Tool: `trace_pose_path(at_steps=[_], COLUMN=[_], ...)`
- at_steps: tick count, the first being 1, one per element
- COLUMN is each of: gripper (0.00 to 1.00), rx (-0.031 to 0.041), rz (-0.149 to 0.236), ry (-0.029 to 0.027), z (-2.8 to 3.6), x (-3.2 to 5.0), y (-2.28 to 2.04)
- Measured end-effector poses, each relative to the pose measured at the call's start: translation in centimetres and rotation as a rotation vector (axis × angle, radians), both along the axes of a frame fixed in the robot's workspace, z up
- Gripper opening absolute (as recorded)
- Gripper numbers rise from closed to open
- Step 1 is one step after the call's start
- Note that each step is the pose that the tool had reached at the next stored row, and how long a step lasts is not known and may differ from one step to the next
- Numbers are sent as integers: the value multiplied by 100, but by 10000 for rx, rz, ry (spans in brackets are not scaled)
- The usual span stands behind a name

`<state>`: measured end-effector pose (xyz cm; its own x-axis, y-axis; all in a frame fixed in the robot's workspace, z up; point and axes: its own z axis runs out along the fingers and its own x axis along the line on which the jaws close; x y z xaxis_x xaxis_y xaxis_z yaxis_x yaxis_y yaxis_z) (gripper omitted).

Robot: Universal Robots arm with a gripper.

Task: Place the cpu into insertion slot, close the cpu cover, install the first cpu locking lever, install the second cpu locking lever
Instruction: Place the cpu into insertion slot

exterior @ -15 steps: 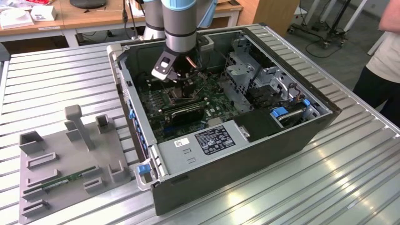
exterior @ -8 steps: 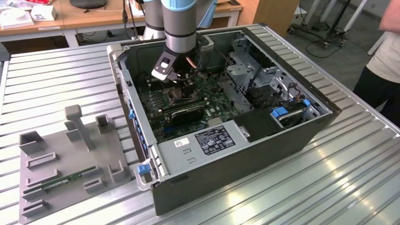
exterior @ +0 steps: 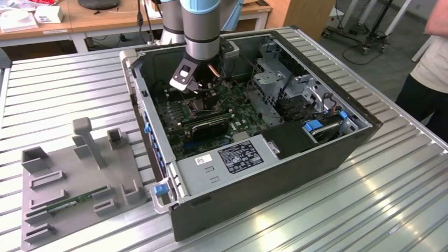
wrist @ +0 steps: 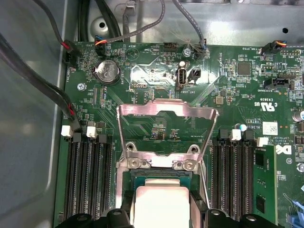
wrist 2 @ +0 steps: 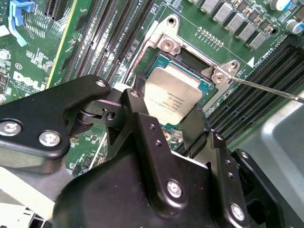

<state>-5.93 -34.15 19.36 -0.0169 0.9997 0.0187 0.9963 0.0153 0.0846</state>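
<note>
Claw (wrist 2: 167,107) fingers (wrist 2: 142,123) press against opposite edges of the cpu (wrist 2: 172,95), so it is clamped on the chip. The chip sits tilted directly over the insertion slot (wrist 2: 187,59). Whether any edge already touches the slot cannot be told, since the black finger bodies hide the near half of both chip and slot in the second wrist view.

In the first wrist view the cpu (wrist: 161,205) is cut off at the frame edge. Only a dark strip of the insertion slot (wrist: 161,176) shows beyond it, between the claw (wrist: 161,211) and the hinge. That view adds the cpu cover (wrist: 137,109), swung fully open and standing up from the slot's far edge with green board visible through its window. Long black memory slots (wrist: 88,180) flank the insertion slot on both sides.

The second wrist view alone shows a thin metal rod (wrist 2: 270,88) running outward from a corner of the slot.

In the exterior view the claw (exterior: 199,97) is deep in the open computer case (exterior: 329,152), and the chip and slot beneath it are too small to make out. A grey fixture tray (exterior: 42,210) lies outside the case, well apart from the slot.
</note>
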Motion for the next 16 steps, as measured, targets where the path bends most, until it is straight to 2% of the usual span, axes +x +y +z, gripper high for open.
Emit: trace_pose_path(at_steps=[5, 16], gripper=[54, 54], rx=[2, 3], rz=[-4, -128], ry=[-1, -1], z=[-1, -3], x=[0, 5], y=[15, 15])
